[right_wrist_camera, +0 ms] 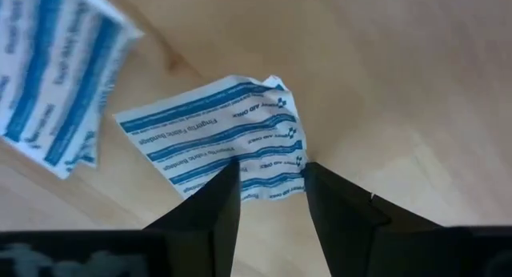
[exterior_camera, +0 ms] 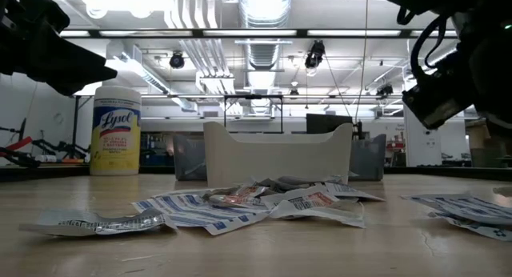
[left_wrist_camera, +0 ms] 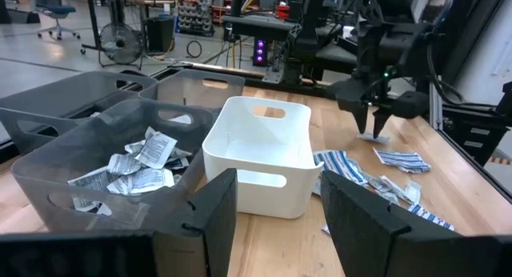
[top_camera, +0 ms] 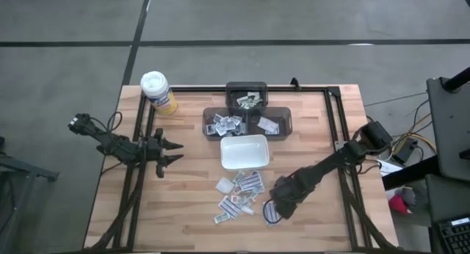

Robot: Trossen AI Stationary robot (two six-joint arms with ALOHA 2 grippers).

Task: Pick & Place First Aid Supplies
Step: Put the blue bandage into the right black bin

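Note:
Several small white packets with blue or red print lie in a loose pile (top_camera: 239, 189) (exterior_camera: 256, 203) on the wooden table, near the white dish (top_camera: 244, 153) (left_wrist_camera: 240, 161). One blue-striped packet (top_camera: 270, 212) (right_wrist_camera: 212, 137) lies flat, apart from the pile. My right gripper (top_camera: 273, 208) (right_wrist_camera: 270, 189) (left_wrist_camera: 374, 126) points down over it, open, with its fingers on either side of the packet's end. Another striped packet (right_wrist_camera: 48, 77) lies beside it. My left gripper (top_camera: 176, 152) (left_wrist_camera: 276, 205) hovers open at the table's left, facing the dish. My right gripper comes at the striped packet's end (right_wrist_camera: 276, 177) from above, pointing down, one finger on each side of that edge. Whether the fingertips touch it I cannot tell. The packet lies flat on the table.
Dark grey bins (top_camera: 283, 116) (left_wrist_camera: 96, 149) holding more packets stand beyond the dish toward the far edge. A yellow canister with a white lid (top_camera: 158, 92) (exterior_camera: 116, 131) stands at the far left corner. Black rails run along the table's left and right sides.

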